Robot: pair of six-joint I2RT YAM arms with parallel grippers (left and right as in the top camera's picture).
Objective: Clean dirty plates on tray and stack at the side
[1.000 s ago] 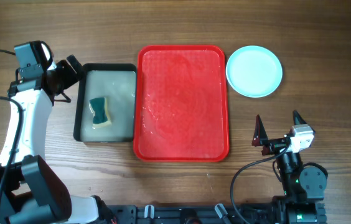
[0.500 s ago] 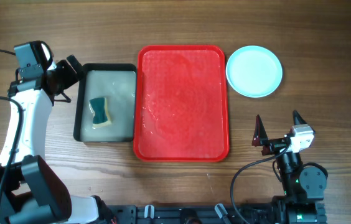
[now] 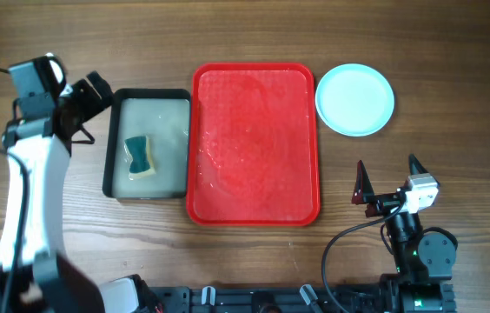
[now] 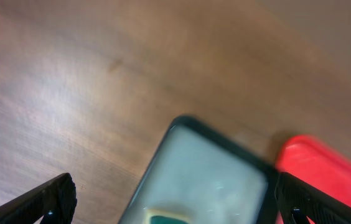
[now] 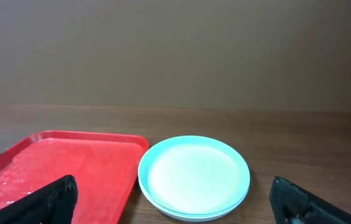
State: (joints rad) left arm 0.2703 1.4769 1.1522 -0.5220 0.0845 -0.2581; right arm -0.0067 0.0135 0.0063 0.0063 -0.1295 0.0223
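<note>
Your red tray (image 3: 254, 174) lies in the middle of the wooden table (image 3: 453, 52), and its floor shows a wet sheen and scattered droplets. The plates (image 3: 354, 99) sit stacked on the table just beside the tray's far right corner, apart from its rim, with a pale mint plate on top. Left of the red tray, almost touching it, the black-rimmed tray (image 3: 109, 143) holds cloudy grey water, and a green and yellow sponge (image 3: 141, 156) lies in its left half.

Your left gripper (image 3: 93, 109) hangs by the far left corner of the black-rimmed tray with its jaws spread wide and nothing between them. Your right gripper (image 3: 386, 162) stands near the table's front edge, well apart from the plates, jaws likewise spread and holding nothing.

From the right wrist you see rim lines layered under the top plate, but you cannot count the stack for sure, nor make out the colour of the lower plates. That view cuts off most of the red tray. The left wrist view is blurred; the sponge shows only as a sliver at its bottom edge.
</note>
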